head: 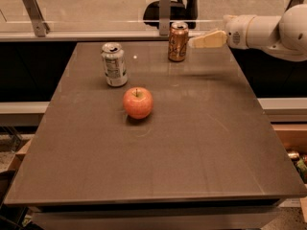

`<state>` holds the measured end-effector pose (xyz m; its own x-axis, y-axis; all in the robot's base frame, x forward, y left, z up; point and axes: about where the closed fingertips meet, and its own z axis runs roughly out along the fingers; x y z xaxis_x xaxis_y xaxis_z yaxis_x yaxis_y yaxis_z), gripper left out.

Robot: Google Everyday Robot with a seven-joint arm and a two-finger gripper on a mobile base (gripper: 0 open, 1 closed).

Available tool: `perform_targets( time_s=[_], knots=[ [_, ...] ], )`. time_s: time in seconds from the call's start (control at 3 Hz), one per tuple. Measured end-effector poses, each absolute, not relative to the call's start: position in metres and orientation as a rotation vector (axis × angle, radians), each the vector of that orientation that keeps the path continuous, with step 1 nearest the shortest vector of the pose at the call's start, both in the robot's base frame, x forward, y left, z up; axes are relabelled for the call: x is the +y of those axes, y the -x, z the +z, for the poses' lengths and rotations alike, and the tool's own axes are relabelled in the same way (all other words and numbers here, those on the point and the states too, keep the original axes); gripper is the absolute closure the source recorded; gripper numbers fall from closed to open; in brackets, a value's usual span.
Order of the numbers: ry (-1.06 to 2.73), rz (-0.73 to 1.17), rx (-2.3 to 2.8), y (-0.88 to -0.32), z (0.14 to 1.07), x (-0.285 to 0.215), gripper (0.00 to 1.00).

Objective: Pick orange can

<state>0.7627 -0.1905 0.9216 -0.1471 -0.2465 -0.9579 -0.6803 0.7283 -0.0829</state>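
The orange can (178,42) stands upright near the far edge of the dark table (192,143), right of centre. It is orange-copper with a silver top. My gripper (193,42) comes in from the right at can height, and its pale tip is just right of the can, close to it and not holding it. The white arm (268,30) stretches off the right edge of the view.
A silver-white can (114,64) stands at the far left of the table. A red-orange apple (138,102) lies in front of it, near the middle. A glass railing with metal posts (165,6) runs behind the table's far edge.
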Motion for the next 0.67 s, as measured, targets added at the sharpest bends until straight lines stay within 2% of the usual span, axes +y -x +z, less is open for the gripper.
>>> perform_targets(
  time_s=[0.67],
  knots=[
    [0.750,0.528,1.637,-0.778,0.913,-0.147,0.00]
  ],
)
